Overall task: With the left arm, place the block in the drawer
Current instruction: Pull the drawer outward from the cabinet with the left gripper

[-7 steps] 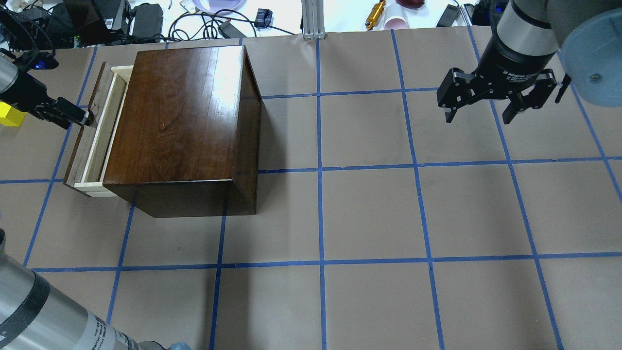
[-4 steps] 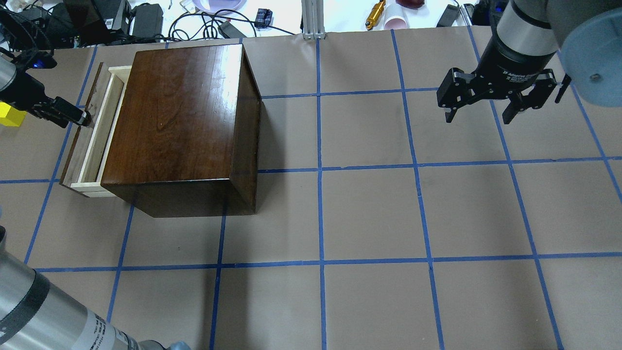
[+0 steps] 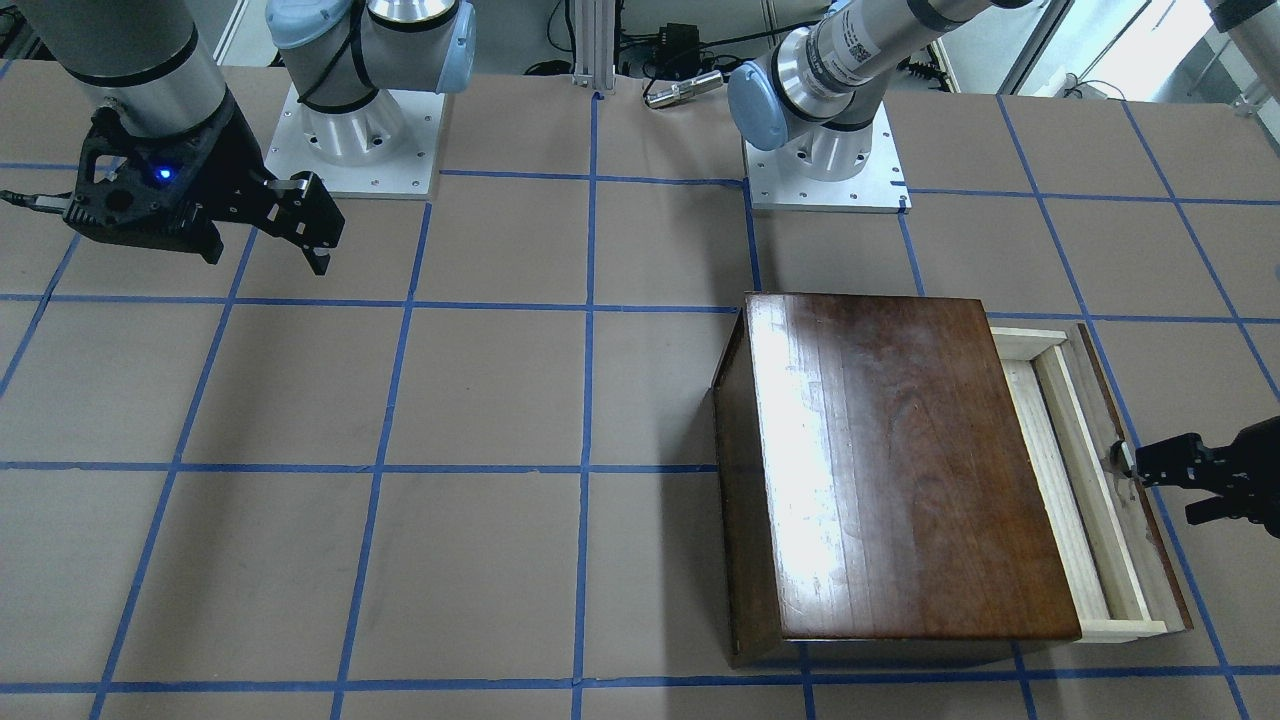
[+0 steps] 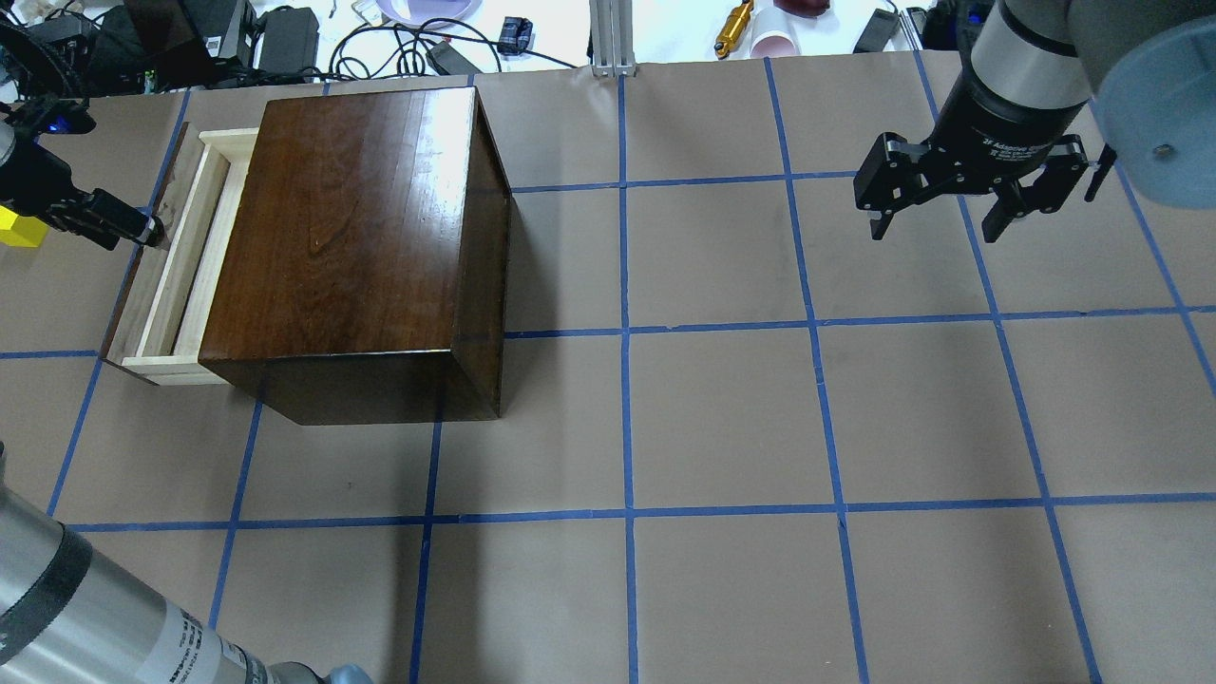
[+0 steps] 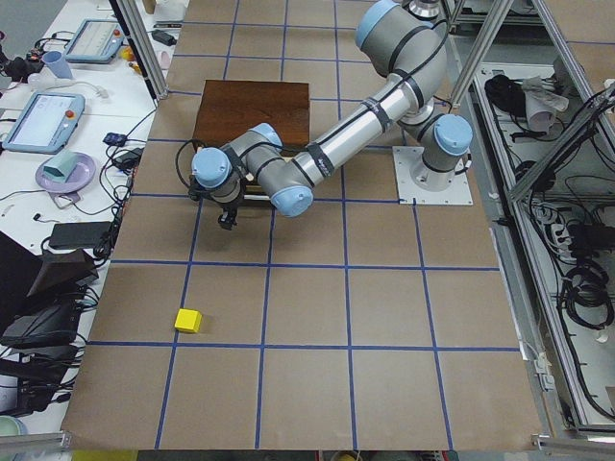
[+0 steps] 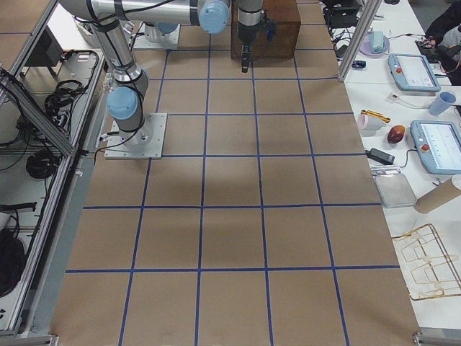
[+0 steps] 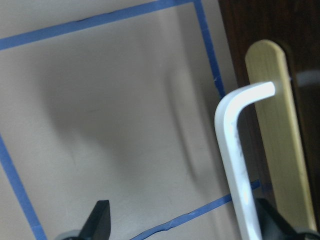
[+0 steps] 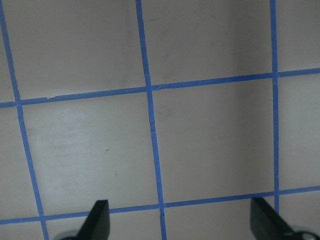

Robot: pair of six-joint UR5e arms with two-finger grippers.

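Observation:
The yellow block (image 4: 17, 231) lies on the table at the far left, just beyond my left gripper, and also shows in the exterior left view (image 5: 187, 320). The drawer (image 4: 176, 261) stands partly pulled out of the dark-brown wooden box (image 4: 351, 237). My left gripper (image 4: 142, 231) is at the drawer's front panel, jaws open, with one finger against the metal handle (image 7: 235, 150). In the front-facing view the gripper (image 3: 1165, 488) touches the drawer (image 3: 1075, 480) front. My right gripper (image 4: 936, 233) is open and empty, high at the far right.
Cables, chargers and small items (image 4: 380, 38) lie on the white bench beyond the table's far edge. The brown table (image 4: 722, 418) is marked with a grid of blue tape. The left arm's forearm (image 4: 85, 627) crosses the near left corner.
The drawer has slid further out of the box, toward the left. My left gripper has moved left with it. The right arm has not moved.

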